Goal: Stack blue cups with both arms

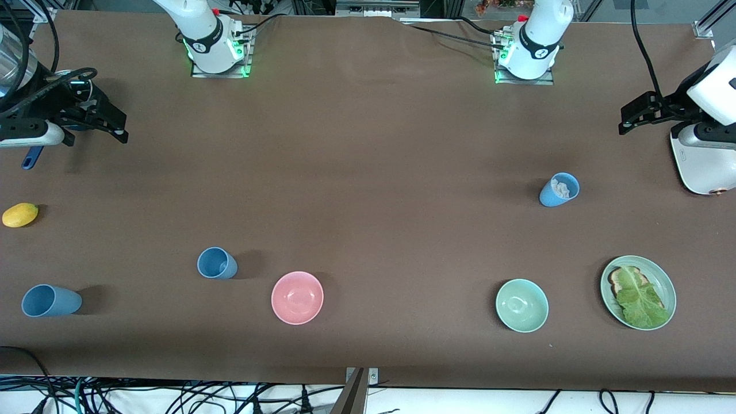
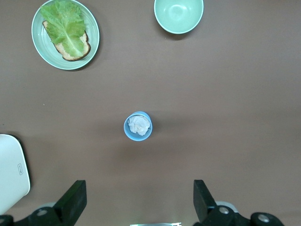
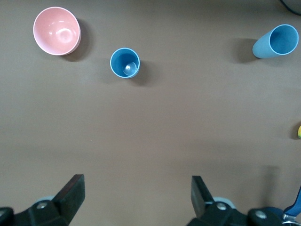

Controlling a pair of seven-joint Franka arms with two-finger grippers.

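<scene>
Three blue cups stand upright and apart on the brown table. One cup point(image 1: 559, 190) near the left arm's end holds a crumpled white wad; it also shows in the left wrist view point(image 2: 138, 126). Two empty cups stand toward the right arm's end: one point(image 1: 217, 263) beside the pink bowl, also in the right wrist view point(image 3: 125, 62), and one point(image 1: 50, 301) nearer the table's end, also there point(image 3: 276, 41). My left gripper point(image 1: 628, 119) point(image 2: 138, 202) is open and empty, up over its end of the table. My right gripper point(image 1: 118, 127) point(image 3: 138, 197) is open and empty over its end.
A pink bowl point(image 1: 297, 297), a pale green bowl point(image 1: 522, 305) and a green plate point(image 1: 667, 287) with toast and lettuce sit near the front camera. A yellow fruit point(image 1: 20, 214) and a dark blue handle point(image 1: 31, 158) lie at the right arm's end. A white appliance point(image 1: 698, 161) stands at the left arm's end.
</scene>
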